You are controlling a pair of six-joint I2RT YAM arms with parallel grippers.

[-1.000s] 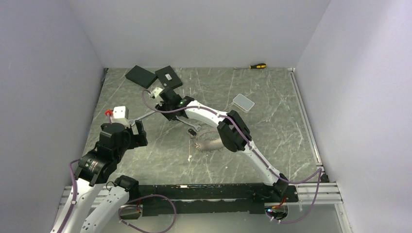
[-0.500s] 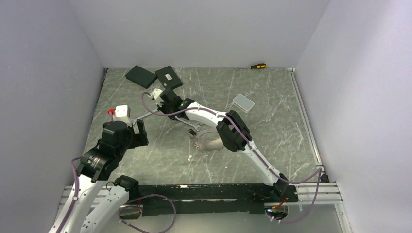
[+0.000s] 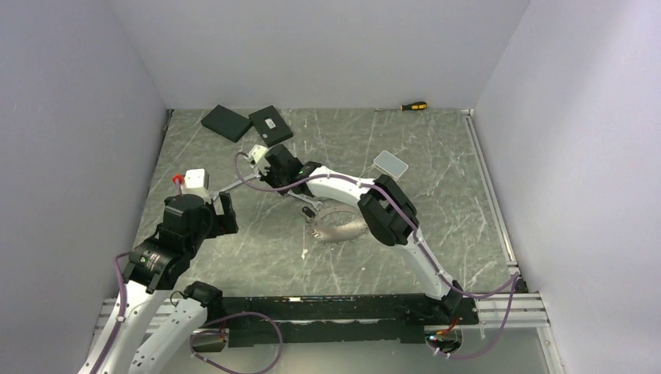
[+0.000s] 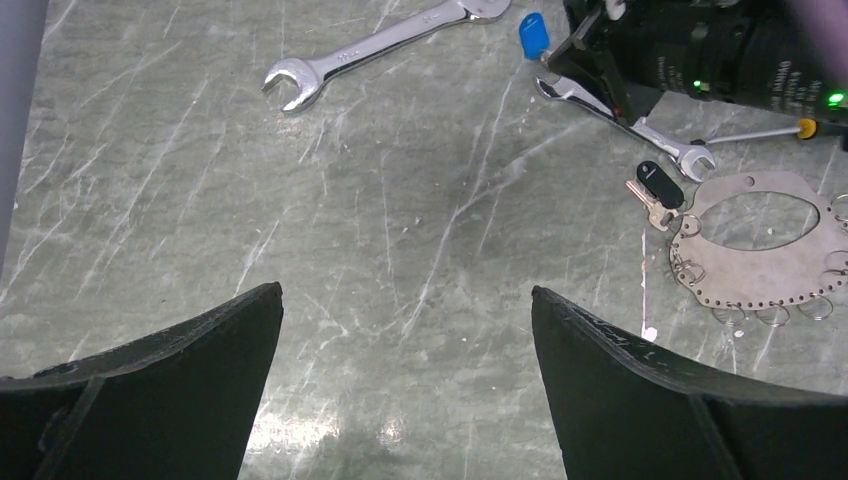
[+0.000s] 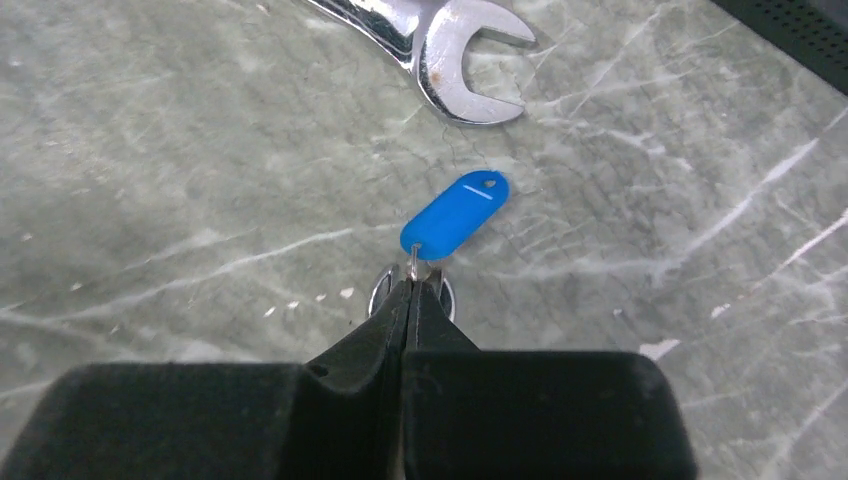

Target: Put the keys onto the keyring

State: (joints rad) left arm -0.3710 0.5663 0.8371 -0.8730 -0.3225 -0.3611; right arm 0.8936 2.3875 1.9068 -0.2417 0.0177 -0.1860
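As our right end effector (image 5: 412, 290) brings its pinched key (image 5: 455, 215) nearer the keyring (image 4: 750, 278), threading looms. Our left end effector (image 4: 405, 300) gapes wide.

The table (image 4: 400, 250) is showing grey-green marble streaked with white veins. At twelve o'clock of the right wrist view a spanner (image 5: 435, 70) is gleaming silver, and the tag (image 5: 455, 215) under it is glowing bright blue. At three o'clock of the left wrist view a key (image 4: 660, 186) is wearing a black head, and the keyring (image 4: 760, 270) is shining dull silver, dotted with holes along its rim. The screwdriver (image 3: 413, 106), at one o'clock in the top view, is showing yellow and black.
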